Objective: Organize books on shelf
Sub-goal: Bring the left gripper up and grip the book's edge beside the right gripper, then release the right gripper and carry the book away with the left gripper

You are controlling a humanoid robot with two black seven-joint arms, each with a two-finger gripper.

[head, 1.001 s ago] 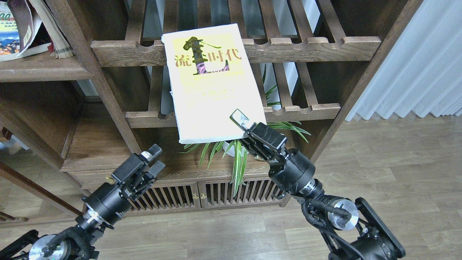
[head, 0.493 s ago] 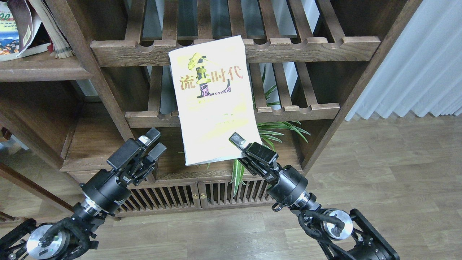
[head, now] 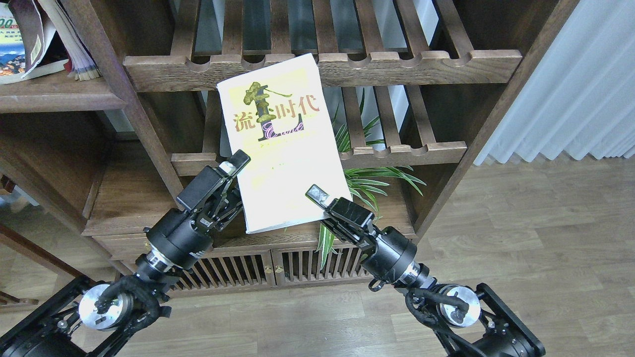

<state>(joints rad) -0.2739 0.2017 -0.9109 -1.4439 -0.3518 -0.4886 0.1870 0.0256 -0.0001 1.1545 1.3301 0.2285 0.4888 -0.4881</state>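
The yellow-green book (head: pixel 283 144) with reddish-brown characters hangs tilted in front of the slatted racks. My right gripper (head: pixel 321 199) is shut on its lower right corner. My left gripper (head: pixel 237 171) is open at the book's left edge, one finger (head: pixel 239 160) lying over the cover and the other hidden behind the book. The white-green "300" book (head: pixel 9 47) and a maroon book (head: pixel 31 25) lean on the solid dark-brown shelf board (head: pixel 59 93) at the upper left, partly cut off by the view's edge.
Two slatted racks with scalloped rails (head: pixel 397 69) stand behind the book. A green spider plant (head: pixel 369 181) sits under the lower rack. A low cabinet with slatted doors (head: pixel 268 270) is below. A white curtain (head: pixel 570 84) hangs at the right over wood floor (head: pixel 521 238).
My left gripper rose up and to the right, reaching the book's left edge. My right gripper shifted the book down and to the left.
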